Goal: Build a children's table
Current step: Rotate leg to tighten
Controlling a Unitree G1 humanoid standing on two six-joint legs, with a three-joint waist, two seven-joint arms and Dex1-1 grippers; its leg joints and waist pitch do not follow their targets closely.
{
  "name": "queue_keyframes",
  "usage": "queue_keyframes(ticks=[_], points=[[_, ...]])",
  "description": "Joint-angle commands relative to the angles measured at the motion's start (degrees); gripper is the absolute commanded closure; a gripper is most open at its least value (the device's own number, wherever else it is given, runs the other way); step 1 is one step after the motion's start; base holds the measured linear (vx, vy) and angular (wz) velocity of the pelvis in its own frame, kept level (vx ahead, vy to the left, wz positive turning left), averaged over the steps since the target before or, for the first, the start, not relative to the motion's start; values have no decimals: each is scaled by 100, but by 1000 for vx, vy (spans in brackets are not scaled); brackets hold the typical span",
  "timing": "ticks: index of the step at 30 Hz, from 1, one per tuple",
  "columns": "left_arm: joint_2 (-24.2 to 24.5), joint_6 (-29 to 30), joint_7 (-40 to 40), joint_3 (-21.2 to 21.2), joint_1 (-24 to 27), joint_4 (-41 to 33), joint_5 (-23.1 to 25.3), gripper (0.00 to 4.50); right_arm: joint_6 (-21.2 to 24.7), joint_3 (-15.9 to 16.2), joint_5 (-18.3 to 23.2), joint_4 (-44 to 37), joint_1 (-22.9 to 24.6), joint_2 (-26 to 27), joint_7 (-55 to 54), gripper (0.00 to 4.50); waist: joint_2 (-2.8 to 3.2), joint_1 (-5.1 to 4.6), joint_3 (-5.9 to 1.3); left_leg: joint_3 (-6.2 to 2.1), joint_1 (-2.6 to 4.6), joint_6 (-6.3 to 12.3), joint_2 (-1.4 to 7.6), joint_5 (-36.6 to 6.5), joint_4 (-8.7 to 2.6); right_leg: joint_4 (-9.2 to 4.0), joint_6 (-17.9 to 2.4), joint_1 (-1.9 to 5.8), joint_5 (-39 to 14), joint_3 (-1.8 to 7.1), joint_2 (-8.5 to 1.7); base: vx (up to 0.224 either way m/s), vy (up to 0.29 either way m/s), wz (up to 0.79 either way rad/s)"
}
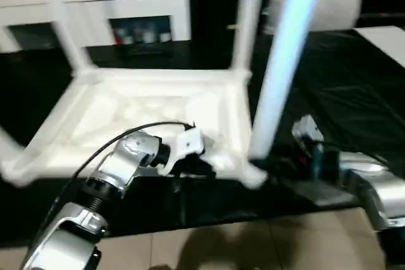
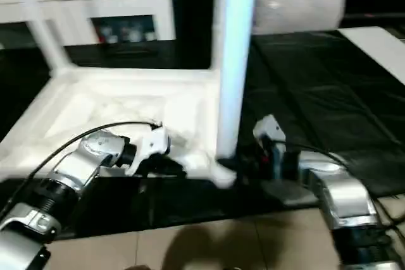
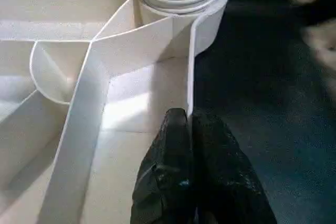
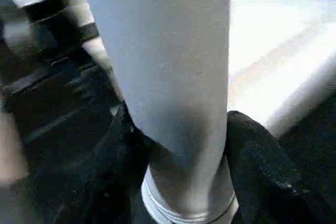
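Because the right gripper (image 4: 178, 182) clasps the near-right leg (image 1: 278, 61) low on its upright shaft at lower right, that arm is nearest; the left gripper (image 3: 191, 129) pinches the upturned tabletop's rim (image 3: 190, 72) at centre, two legs behind.

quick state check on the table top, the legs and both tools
table top: upside down, ribbed underside up
near right leg: upright in its corner socket
far legs: standing in their sockets
left tool: shut on the table top's rim
right tool: shut on near right leg, low down
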Motion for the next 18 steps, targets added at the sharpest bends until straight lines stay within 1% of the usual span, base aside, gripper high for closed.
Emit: queue_keyframes(ticks=[1,2,3,4,5,6,7,8,9,10,11,12,13,14,15,16,18], points=[[-510,94,337,-98,-55,-395,-177,450,146,320,-147,133,-221,423,-583,252,-121,-9,-346,-154,9,373,253,-757,-362,-605,-166,309,-2847,242,-518,0,0,0],[-656,200,652,-51,-114,-332,-95,450,140,323,-301,219,-292,606,-945,253,-125,-31,-349,-153,7,394,245,-767,-352,-614,-160,316,-2835,242,-520,0,0,0],[-940,392,1334,77,-270,-130,50,450,64,319,-600,418,-459,927,-1660,253,-136,-83,-342,-144,-11,420,234,-733,-347,-605,-167,308,-2798,247,-503,0,0,0],[-985,434,1451,97,-293,-105,75,450,57,314,-646,455,-490,984,-1786,253,-122,-116,-356,-141,3,410,222,-697,-333,-613,-195,302,-2807,234,-504,0,0,0],[-1122,541,1829,162,-365,-19,154,450,73,262,-724,575,-589,1188,-2166,253,-124,-116,-369,-139,7,417,218,-655,-327,-609,-195,309,-2762,244,-506,0,0,0],[-1200,581,2044,205,-400,28,176,450,80,205,-718,647,-641,1322,-2354,253,-135,-112,-371,-137,7,460,223,-574,-330,-581,-250,306,-2632,267,-504,0,0,0],[-1200,581,2044,205,-400,28,176,450,80,205,-718,647,-641,1322,-2354,253,-135,-114,-369,-137,-4,503,220,-554,-335,-588,-258,311,-2601,265,-500,0,0,0],[-1300,588,2219,239,-435,56,170,450,-65,170,-730,798,-725,1487,-2534,253,-136,-85,-397,-138,-18,575,233,-471,-333,-554,-255,338,-2399,284,-505,0,0,0],[-1328,580,2235,240,-437,46,161,450,-147,176,-730,853,-749,1528,-2539,253,-116,-71,-406,-147,-22,640,260,-376,-344,-517,-323,333,-2147,297,-515,0,0,0],[-1347,602,2245,242,-428,13,170,450,-183,176,-741,878,-761,1558,-2551,221,-117,-62,-407,-141,-20,695,264,-347,-341,-505,-370,334,-1995,303,-512,0,0,0],[-1349,628,2226,235,-416,-21,181,450,-178,119,-649,878,-759,1607,-2498,187,-120,-54,-411,-140,-21,713,267,-307,-337,-488,-398,338,-1897,314,-512,0,0,0],[-1344,659,2209,221,-397,-61,208,450,-175,56,-592,854,-747,1648,-2473,187,-132,-44,-413,-144,-38,768,277,-236,-342,-454,-454,353,-1716,325,-516,0,0,0],[-1334,662,2193,211,-385,-78,222,450,-176,28,-560,830,-737,1652,-2438,187,-127,-41,-408,-146,-38,788,281,-231,-344,-447,-481,349,-1690,321,-516,0,0,0],[-1327,664,2182,205,-377,-90,231,450,-177,9,-538,813,-729,1655,-2414,171,-118,-43,-401,-142,-29,799,287,-276,-347,-462,-501,350,-1727,320,-527,0,0,0],[-1221,597,2045,163,-312,-138,283,450,-272,-79,-444,688,-633,1516,-2137,154,-110,-45,-394,-141,-20,783,289,-339,-350,-472,-504,347,-1800,319,-525,0,0,0],[-1184,572,2006,154,-295,-147,294,450,-324,-91,-416,649,-598,1452,-2024,143,-113,-28,-396,-131,-5,779,290,-393,-345,-481,-492,347,-1849,328,-533,0,0,0],[-1089,515,1973,110,-281,-133,275,450,-407,-74,-361,577,-521,1273,-1795,136,-106,-16,-392,-139,-18,787,298,-397,-351,-469,-490,355,-1817,329,-531,0,0,0]])
